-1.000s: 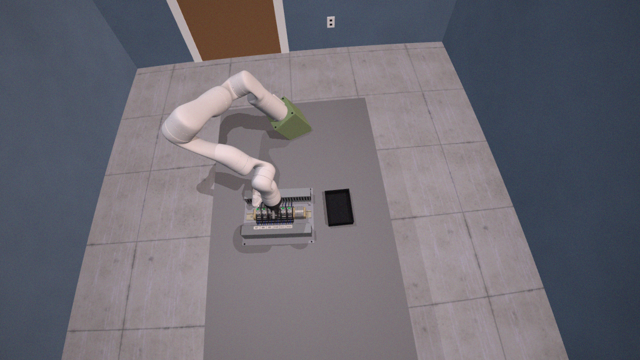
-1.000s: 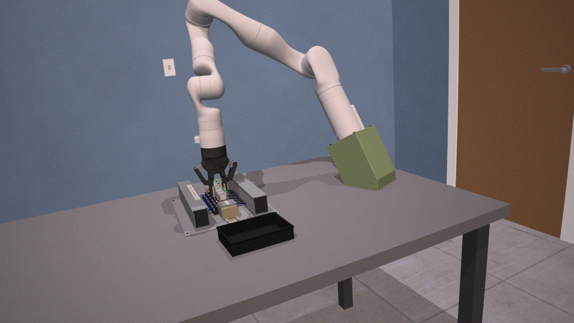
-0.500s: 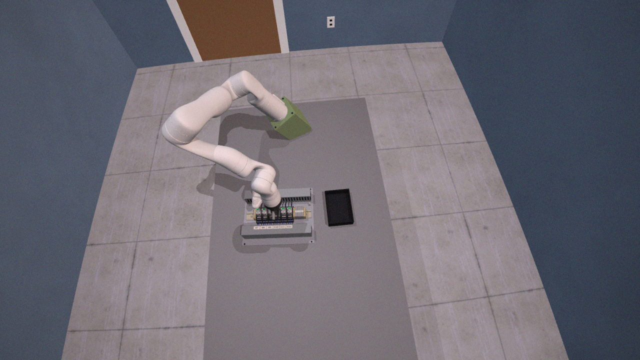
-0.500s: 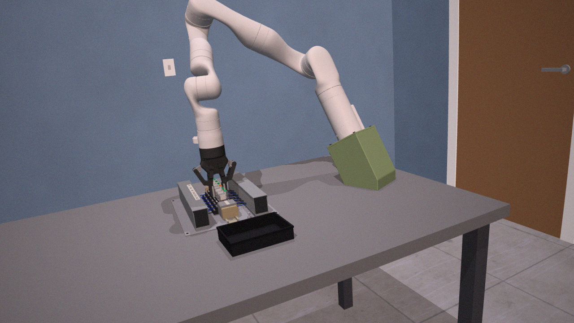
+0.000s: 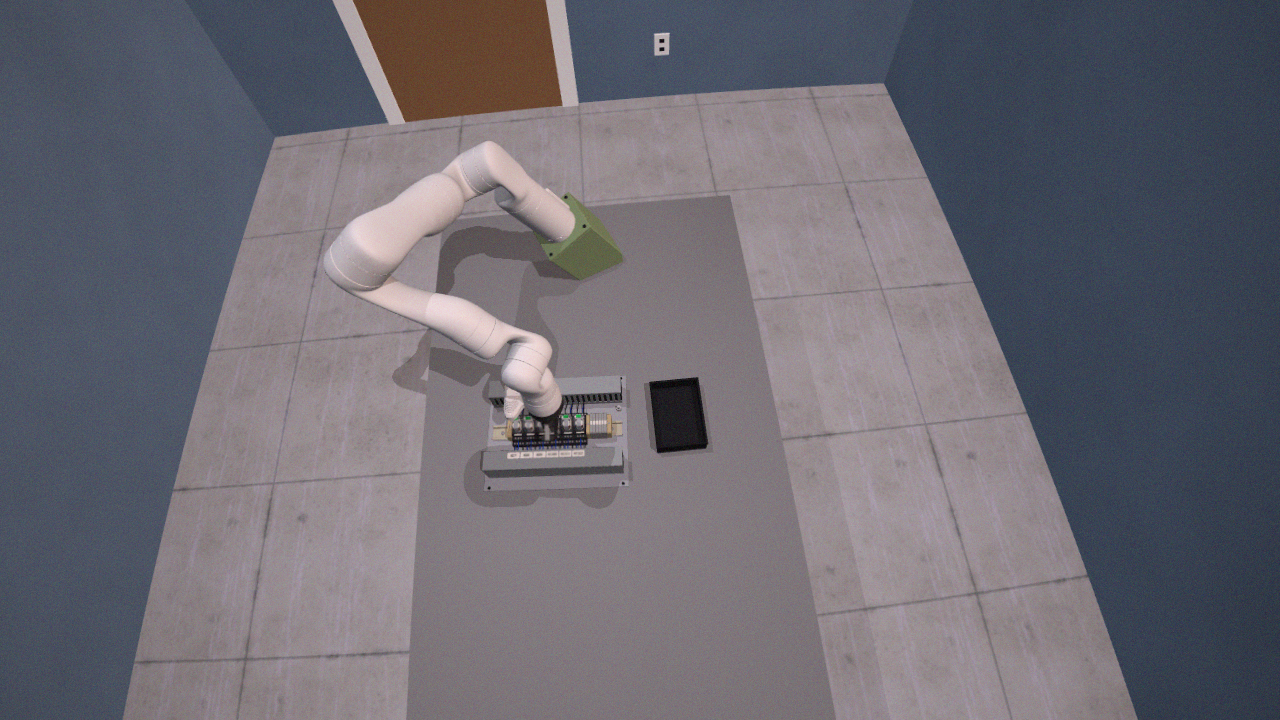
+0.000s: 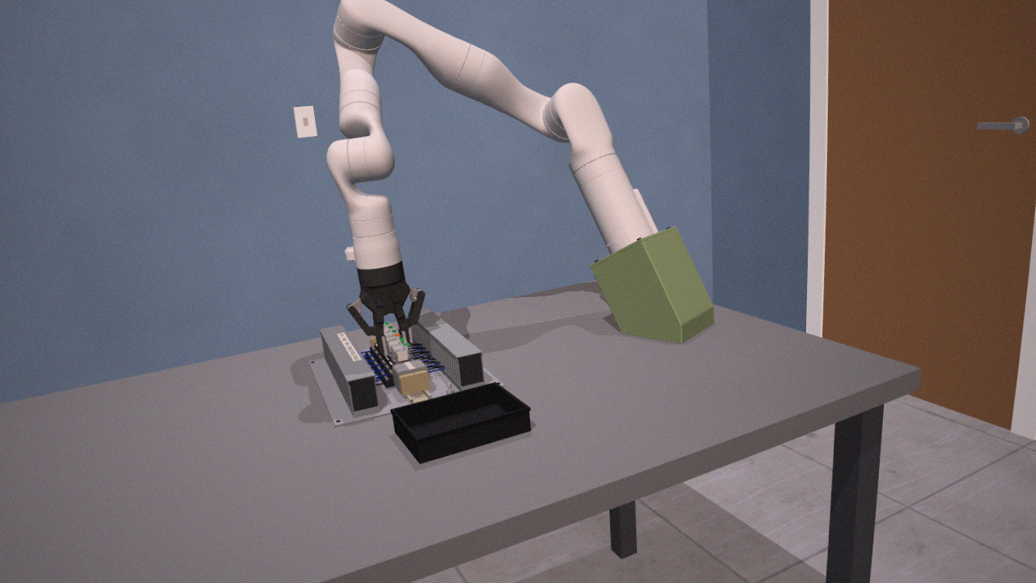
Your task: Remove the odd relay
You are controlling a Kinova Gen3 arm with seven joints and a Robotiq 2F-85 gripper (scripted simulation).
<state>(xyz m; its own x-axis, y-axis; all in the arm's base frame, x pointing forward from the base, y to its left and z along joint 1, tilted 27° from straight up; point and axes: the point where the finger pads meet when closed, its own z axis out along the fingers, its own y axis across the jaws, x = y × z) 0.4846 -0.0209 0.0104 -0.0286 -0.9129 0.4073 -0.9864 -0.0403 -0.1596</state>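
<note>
The gripper point(image 6: 388, 332) is straight down over the middle of the relay row, fingers clamped on one relay point(image 6: 394, 343) seated in the panel point(image 6: 331, 409), which lies flat on the table point(image 6: 651, 406). The black tray point(image 6: 499, 419) sits just beside the panel's near end.

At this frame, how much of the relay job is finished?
Done: the gripper is shut on a relay in the panel's row. In hand: pulling it; it looks seated and the panel looks flat. Left: free it and drop it into the black tray, which holds no relay.
</note>
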